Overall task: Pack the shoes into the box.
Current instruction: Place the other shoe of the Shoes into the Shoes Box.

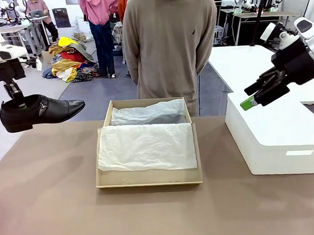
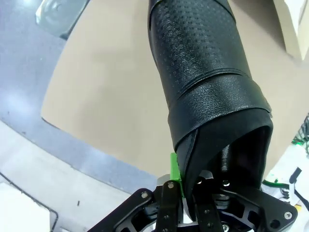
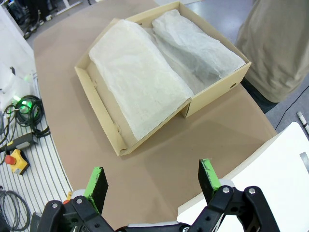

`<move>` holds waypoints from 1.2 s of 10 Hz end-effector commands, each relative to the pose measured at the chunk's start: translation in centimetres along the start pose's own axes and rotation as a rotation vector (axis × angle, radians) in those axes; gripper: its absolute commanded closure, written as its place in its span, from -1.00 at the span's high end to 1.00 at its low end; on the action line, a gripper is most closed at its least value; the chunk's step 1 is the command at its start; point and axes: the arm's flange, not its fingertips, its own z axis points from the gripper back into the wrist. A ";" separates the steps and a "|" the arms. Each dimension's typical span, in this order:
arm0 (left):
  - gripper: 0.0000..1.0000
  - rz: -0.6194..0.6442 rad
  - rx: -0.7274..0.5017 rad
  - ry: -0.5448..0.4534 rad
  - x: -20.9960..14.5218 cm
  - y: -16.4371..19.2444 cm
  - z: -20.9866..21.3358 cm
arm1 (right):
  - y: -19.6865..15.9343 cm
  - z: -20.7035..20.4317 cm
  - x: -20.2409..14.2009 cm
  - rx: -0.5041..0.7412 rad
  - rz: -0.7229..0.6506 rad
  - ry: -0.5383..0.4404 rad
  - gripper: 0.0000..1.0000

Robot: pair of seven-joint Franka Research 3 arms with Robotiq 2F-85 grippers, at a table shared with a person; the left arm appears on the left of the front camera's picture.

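**Left claw holds one shoe in the air; box open at mid-table**

- Left gripper [image 1: 17, 97]: clamped on the side collar of a black shoe [image 1: 41, 110]. In the left wrist view the gripper [image 2: 186, 181] has one finger with its green pad against the outside of the side wall and the other down inside the shoe [image 2: 203, 72] opening.
- Shoe: at the left edge of the front view, clear of the table [image 1: 46, 207], sole roughly level, pointed toe aimed toward picture right. Strap with metal buckle across the instep. Well apart from the box, to its left.
- Right gripper [image 1: 250, 95]: jaws wide, nothing between them. It hangs at the right of the front view, above the large white box [image 1: 274, 137]. In its own wrist view the gripper [image 3: 152, 181] shows two green pads far apart, with brown tabletop between them.
- Box [image 1: 149, 179]: tan cardboard, at the centre of the table, lying open in two halves, one nearer and one farther. White tissue paper [image 1: 147, 147] covers both halves. I cannot tell what lies under the tissue.
- Person [image 1: 169, 43]: in a beige top, standing at the far edge just behind the box
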 end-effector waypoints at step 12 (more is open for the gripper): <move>-1.00 0.777 0.166 -0.027 7.8 -6.8 3.2 | -0.1 0.0 0.0 0.012 0.005 -0.016 1.00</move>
